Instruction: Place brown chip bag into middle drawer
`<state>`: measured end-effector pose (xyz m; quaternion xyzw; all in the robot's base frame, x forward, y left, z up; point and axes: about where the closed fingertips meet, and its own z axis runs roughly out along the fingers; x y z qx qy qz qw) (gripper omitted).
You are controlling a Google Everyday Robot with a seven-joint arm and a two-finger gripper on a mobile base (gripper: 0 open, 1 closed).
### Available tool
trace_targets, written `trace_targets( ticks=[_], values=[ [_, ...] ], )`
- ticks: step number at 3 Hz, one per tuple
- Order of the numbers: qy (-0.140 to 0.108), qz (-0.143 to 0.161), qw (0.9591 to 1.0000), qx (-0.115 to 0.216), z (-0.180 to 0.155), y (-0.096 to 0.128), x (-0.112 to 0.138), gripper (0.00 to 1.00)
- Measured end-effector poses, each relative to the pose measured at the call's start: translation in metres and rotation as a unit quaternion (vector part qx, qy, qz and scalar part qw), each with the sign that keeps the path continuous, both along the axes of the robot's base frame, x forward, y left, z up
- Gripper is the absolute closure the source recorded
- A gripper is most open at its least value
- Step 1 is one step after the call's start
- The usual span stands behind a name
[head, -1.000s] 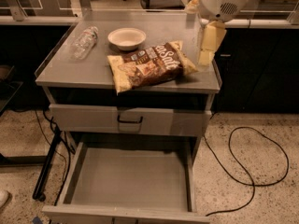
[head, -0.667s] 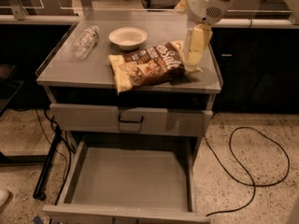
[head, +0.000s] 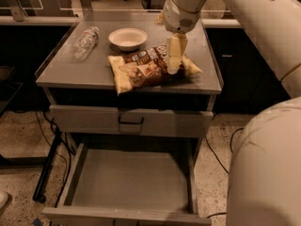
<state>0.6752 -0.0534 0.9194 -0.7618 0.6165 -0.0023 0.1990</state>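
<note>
Brown chip bag (head: 143, 70) lies flat on the worktop (head: 70, 72) at the front edge, right of centre. The gripper (head: 172, 68) points down over the bag's right half; whether it is apart or clamped cannot be told. Middle drawer (head: 131, 181) stands pulled out below. White bowl (head: 127, 37) and water bottle (head: 85, 42) sit rear left.

Brown chip bag (head: 141, 72) is lying flat on the cabinet top near the front edge, slanting up to the right; dark brown middle, pale yellow ends. Middle drawer (head: 131, 182) is standing pulled out below, showing its flat grey floor and low side walls. Gripper (head: 174, 62) is hanging over the bag's right half, pointing down
</note>
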Motion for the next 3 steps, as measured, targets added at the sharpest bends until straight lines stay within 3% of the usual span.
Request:
trace_targets(
  ticks=[2,3],
  values=[
    [0.000,0.014,0.9999,0.000,-0.012,0.005,0.015,0.00],
    [0.013,0.022,0.9995,-0.016,-0.036,0.008,0.031,0.00]
  ],
)
